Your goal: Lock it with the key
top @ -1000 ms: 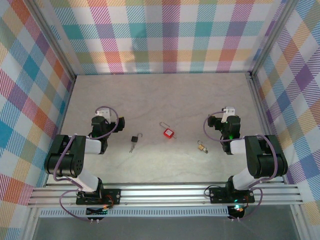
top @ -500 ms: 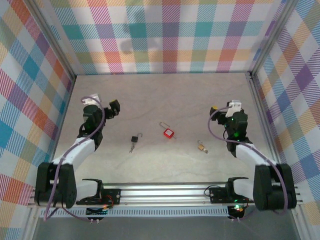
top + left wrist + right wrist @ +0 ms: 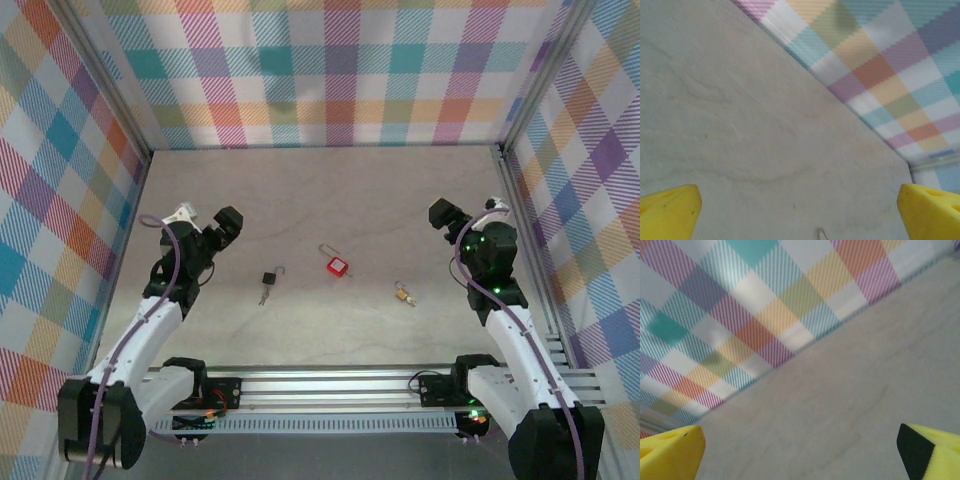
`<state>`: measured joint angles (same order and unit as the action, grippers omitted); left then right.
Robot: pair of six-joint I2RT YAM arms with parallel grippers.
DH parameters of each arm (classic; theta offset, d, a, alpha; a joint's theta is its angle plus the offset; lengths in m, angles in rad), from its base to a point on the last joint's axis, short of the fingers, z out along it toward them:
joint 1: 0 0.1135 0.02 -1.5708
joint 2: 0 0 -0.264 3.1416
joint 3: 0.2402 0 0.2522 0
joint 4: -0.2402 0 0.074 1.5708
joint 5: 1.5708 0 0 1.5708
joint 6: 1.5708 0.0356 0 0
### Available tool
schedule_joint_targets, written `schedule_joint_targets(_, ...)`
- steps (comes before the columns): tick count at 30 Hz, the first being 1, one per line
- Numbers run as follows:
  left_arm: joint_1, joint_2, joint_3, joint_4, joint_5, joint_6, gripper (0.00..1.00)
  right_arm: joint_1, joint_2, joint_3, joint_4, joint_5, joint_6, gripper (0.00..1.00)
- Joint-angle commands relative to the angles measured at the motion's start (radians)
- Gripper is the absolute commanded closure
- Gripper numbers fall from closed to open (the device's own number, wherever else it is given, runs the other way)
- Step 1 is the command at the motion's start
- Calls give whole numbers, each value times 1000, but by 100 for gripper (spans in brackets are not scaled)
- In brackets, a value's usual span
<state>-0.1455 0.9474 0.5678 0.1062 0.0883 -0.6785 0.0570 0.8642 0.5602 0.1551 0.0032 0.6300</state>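
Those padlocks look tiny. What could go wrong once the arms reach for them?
The black padlock, red padlock and brass padlock lie flat and small; the open left gripper or right gripper could skid one aside. The key by the black lock looks tiny, so a grasp may miss it.

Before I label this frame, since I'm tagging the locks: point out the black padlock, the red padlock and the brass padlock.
black padlock (image 3: 270,277), top external view, on its body.
red padlock (image 3: 338,266), top external view, on its body.
brass padlock (image 3: 404,294), top external view, on its body.
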Motion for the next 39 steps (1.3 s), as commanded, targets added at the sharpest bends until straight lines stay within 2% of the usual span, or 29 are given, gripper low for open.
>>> schedule_joint_targets(1, -78, -51, 43, -204, -44, 48, 0, 16, 47, 76, -169, -73, 0, 1)
schedule_joint_targets(7, -219, -18, 91, -470, -102, 110, 0, 96, 136, 151, -324, -86, -34, 1)
schedule_joint_targets(14, -302, 27, 100, -618, -133, 152, 0, 201, 133, 183, -426, -30, -87, 1)
schedule_joint_targets(26, -361, 323, 212, -632, -168, 189, 3, 285, 155, 179, -436, -41, -138, 1)
schedule_joint_targets(34, -427, 525, 348, -685, -279, 220, 10, 318, 177, 198, -453, -50, -157, 1)
schedule_joint_targets(39, -441, 581, 391, -738, -342, 224, 12, 324, 165, 200, -459, -55, -160, 1)
